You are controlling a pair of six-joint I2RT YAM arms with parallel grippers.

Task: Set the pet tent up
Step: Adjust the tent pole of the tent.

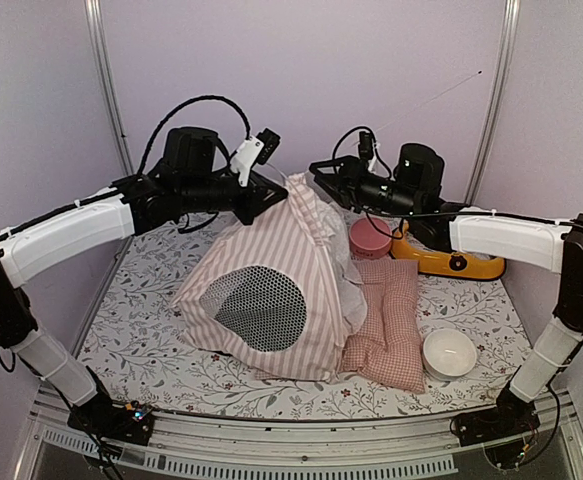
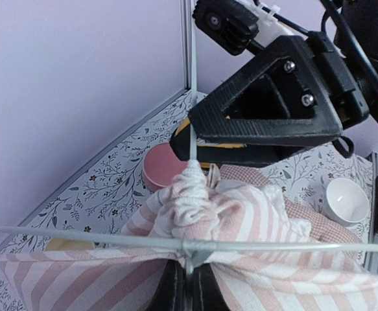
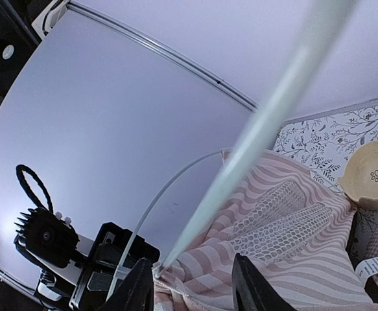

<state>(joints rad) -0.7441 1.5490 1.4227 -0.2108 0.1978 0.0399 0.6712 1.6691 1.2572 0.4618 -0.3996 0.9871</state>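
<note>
Fabric and thin rod make up the pet tent [image 1: 271, 290], which sits at the centre of the bench [image 1: 141, 330], its oval mesh window [image 1: 256, 300] facing 6 o'clock and its peak up at 12 o'clock. The left hand [image 1: 274, 193] is clenched at that peak; its wrist view shows its fingers [image 2: 205, 288] pinching where the white poles [image 2: 273, 246] cross, just under the gathered cloth [image 2: 190, 188]. The right hand [image 1: 323, 172] hovers at 1 o'clock of the peak, released, its fingers [image 3: 140, 288] parted with one pole running up through the gap and touching neither, as far as the blur allows. I judge the tent light and floppy. The striped cloth sags and will slide under a pinch, while the poles are springy and likely to whip or bow if pushed sideways. The best hold looks to be a pole itself, close to the crossing or a sewn sleeve, rather than loose cloth or mesh, which could snag. The checked cushion [image 1: 386, 325] touches the tent at its 4 o'clock, and a careless lift might drag it.
</note>
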